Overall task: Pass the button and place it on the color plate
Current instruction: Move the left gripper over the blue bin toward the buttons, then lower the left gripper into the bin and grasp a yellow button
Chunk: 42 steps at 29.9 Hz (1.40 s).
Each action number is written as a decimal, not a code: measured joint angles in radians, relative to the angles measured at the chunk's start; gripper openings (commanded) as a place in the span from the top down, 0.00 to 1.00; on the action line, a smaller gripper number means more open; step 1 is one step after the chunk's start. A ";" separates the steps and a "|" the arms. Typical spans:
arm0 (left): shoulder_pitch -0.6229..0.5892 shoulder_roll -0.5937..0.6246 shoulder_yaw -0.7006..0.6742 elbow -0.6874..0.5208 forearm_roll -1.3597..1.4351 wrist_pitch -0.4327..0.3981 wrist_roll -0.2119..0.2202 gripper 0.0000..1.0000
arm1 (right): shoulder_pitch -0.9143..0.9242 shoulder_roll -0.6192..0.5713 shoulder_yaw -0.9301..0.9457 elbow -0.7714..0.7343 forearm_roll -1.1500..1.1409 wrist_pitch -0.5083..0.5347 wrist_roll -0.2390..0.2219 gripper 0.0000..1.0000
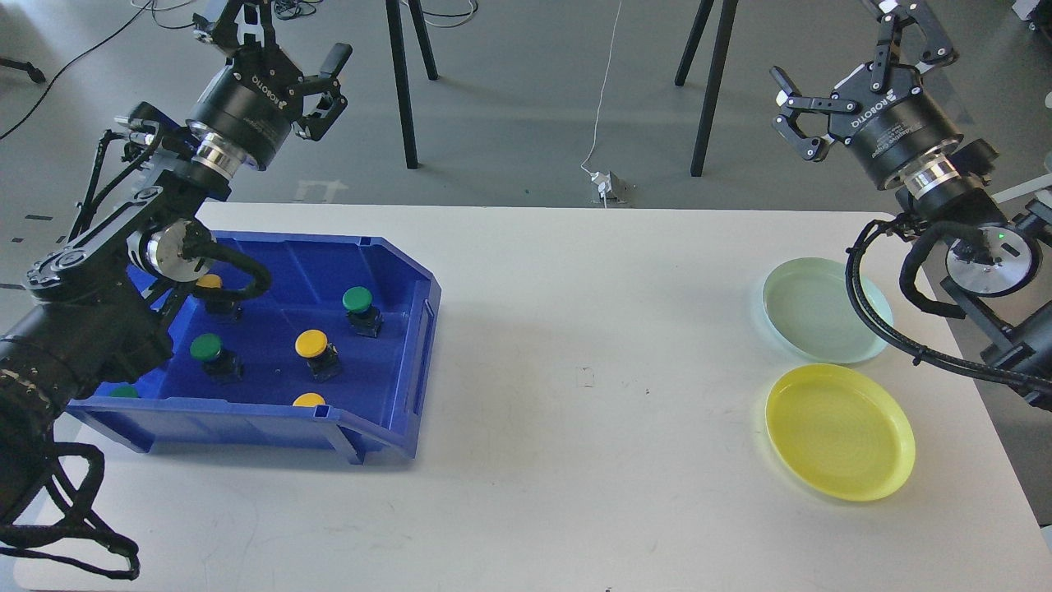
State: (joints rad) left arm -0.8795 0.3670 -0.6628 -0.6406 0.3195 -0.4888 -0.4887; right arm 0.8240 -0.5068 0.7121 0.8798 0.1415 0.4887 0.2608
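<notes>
Several push buttons lie in a blue bin [246, 418] at the table's left: a green button [357, 300], a yellow button [311, 343], another green button [205, 347], and others partly hidden by my left arm and the bin's front wall. At the table's right sit a pale green plate [822, 308] and a yellow plate [838, 432], both empty. My left gripper [283, 41] hangs open and empty above the bin's far edge. High beyond the green plate, my right gripper [855, 62] is open and holds nothing.
The white table [592, 370] spans the view. Black tripod legs [403, 82] and a white cable with a plug [608, 185] are on the floor behind its far edge. My right arm's cables [871, 312] loop over the green plate's right rim.
</notes>
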 measured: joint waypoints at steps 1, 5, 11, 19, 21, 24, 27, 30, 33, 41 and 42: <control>0.001 0.000 0.000 0.000 0.000 0.000 0.000 0.00 | 0.000 0.001 0.000 -0.002 0.001 0.000 0.000 0.01; -0.001 0.000 -0.002 -0.001 -0.004 0.000 0.000 0.00 | -0.006 0.001 0.001 -0.005 0.002 0.000 0.000 0.01; -0.010 0.012 -0.048 0.034 -0.123 0.000 0.000 0.00 | -0.012 -0.001 0.001 -0.007 0.002 0.000 0.000 0.01; 0.042 -0.039 -0.219 -0.070 -0.209 0.000 0.000 0.00 | -0.014 -0.006 -0.012 -0.007 0.001 0.000 0.000 0.01; 0.050 -0.022 -0.222 -0.126 -0.197 0.000 0.000 0.00 | -0.014 -0.008 -0.014 -0.007 0.001 0.000 0.000 0.01; 0.052 0.064 -0.188 -0.213 -0.121 0.000 0.000 0.00 | -0.014 -0.010 -0.014 -0.013 0.001 0.000 0.000 0.01; 0.052 0.169 -0.147 -0.331 -0.006 0.000 0.000 0.00 | -0.026 -0.009 -0.013 -0.014 0.001 0.000 0.000 0.01; 0.047 0.269 -0.111 -0.435 0.168 0.000 0.000 0.00 | -0.040 -0.006 -0.007 -0.015 0.001 0.000 0.000 0.01; 0.020 0.382 -0.050 -0.522 0.386 0.000 0.000 0.00 | -0.057 -0.007 -0.002 -0.015 0.001 0.000 0.002 0.01; -0.291 0.549 0.426 -0.648 0.925 0.000 0.000 0.01 | -0.092 -0.017 0.007 -0.014 0.003 0.000 0.008 0.01; -0.324 0.550 0.480 -0.650 0.991 0.000 0.000 0.01 | -0.095 -0.018 0.009 -0.014 0.003 0.000 0.008 0.01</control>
State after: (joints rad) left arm -1.2035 0.9172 -0.1824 -1.2909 1.3102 -0.4888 -0.4886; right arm 0.7288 -0.5249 0.7208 0.8659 0.1443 0.4887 0.2685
